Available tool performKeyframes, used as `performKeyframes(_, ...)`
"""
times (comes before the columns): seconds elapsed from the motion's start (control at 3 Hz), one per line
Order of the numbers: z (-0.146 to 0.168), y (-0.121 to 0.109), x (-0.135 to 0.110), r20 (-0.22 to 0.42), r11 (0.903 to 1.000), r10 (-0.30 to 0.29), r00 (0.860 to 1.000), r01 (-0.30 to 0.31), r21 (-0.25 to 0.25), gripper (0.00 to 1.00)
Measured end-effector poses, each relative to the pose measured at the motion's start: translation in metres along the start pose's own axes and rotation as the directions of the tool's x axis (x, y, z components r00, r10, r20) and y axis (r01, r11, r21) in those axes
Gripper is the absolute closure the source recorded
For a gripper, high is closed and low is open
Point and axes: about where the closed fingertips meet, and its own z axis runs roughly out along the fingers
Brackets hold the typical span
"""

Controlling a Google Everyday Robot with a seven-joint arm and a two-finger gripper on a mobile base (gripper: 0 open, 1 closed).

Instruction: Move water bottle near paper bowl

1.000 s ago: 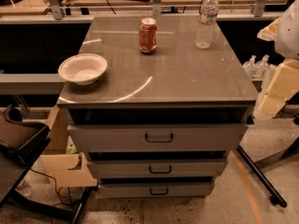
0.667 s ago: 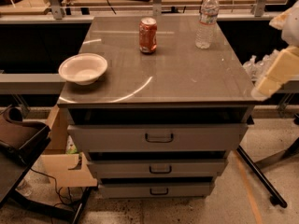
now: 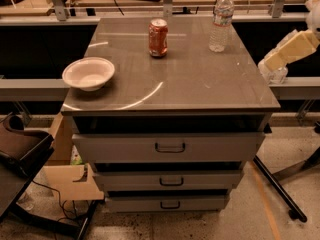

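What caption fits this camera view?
Tall clear plastic water bottle and orange-red soda can at the back of a grey drawer cabinet, round white paper bowl front-left, gripper off the right edge.

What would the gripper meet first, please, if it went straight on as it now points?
Probably the cabinet top's right edge: the gripper, off that side, points down and left. Depth is unclear; the water bottle stands off that line.

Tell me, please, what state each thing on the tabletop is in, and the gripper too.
Water bottle: upright, capped, back right.
Soda can: upright, back centre.
Paper bowl: right way up, empty, left edge.
Gripper: beside the tabletop's right edge, apart from the bottle.
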Motion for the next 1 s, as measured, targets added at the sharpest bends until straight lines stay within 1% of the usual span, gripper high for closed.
performKeyframes(0.33,0.015,-0.006,-0.005,0.126,0.9914,0.116,0.985,-0.123,0.045,0.0)
performKeyframes(0.67,0.035,0.006,-0.006,0.239,0.9651,0.242,0.94,-0.259,0.04,0.0)
performKeyframes(1.0,0.031,-0.01,-0.019,0.301,0.9562,0.238,0.924,-0.277,0.095,0.0)
